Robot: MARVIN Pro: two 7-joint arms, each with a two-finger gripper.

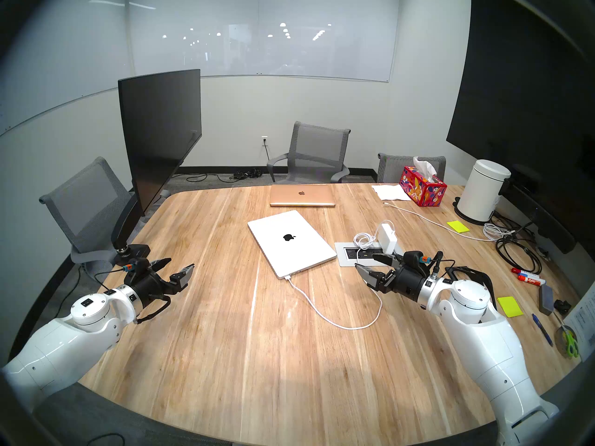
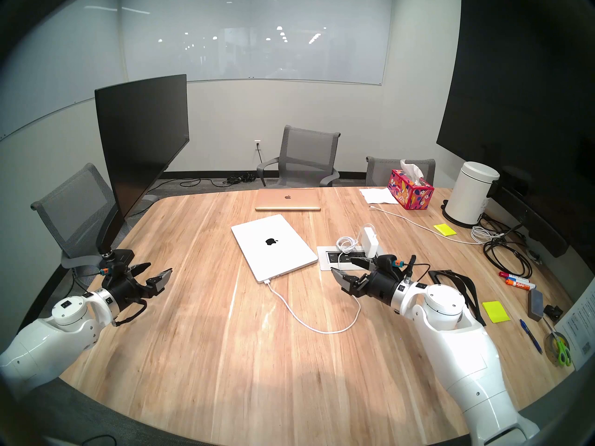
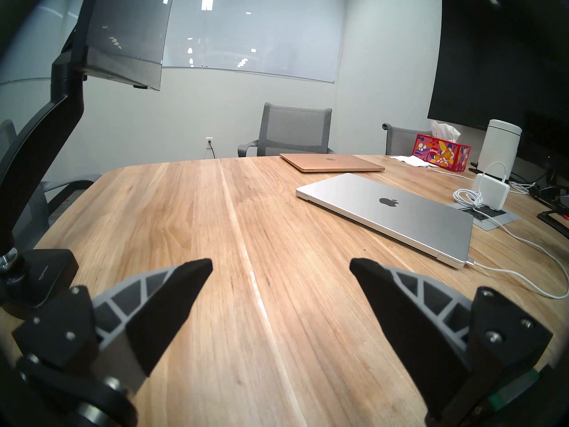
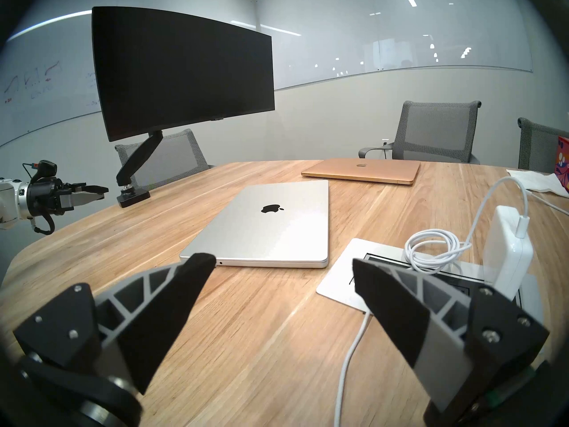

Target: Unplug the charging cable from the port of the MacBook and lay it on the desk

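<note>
Both arms hover low over the near part of the table (image 1: 225, 355), nothing held. Left hand (image 1: 174, 268) at the near left, fingers spread apart, empty, well apart from the laptops. Right hand (image 1: 370, 265) at the near right, fingers also spread apart, empty, just in front of the white outlet panel (image 1: 343, 258).

Charging cable (image 1: 338, 323) lies on the table in a loose U between the two arms. One end is a small plug seated in the near corner edge of the MacBook (image 1: 289, 242); plug still in the port, seen clearly from the left wrist view. From there the cord curves toward the robot, bends right, and passes under the right hand. Past it there is a small coil on the outlet panel and then the power brick (image 1: 388, 239), which stands upright in the panel.

MacBook is closed, lid up, black logo showing, lying at an angle mid-table just left of the outlet panel.

Farther back: rose-gold laptop (image 1: 302, 196), closed, near the far edge, apart from the MacBook. Far right: floral tissue box (image 1: 421, 186), white canister (image 1: 483, 191), another white cord (image 1: 428, 220) running across the table. Far left: dark monitor (image 1: 161, 133) on an arm mount clamped at the table edge.
</note>
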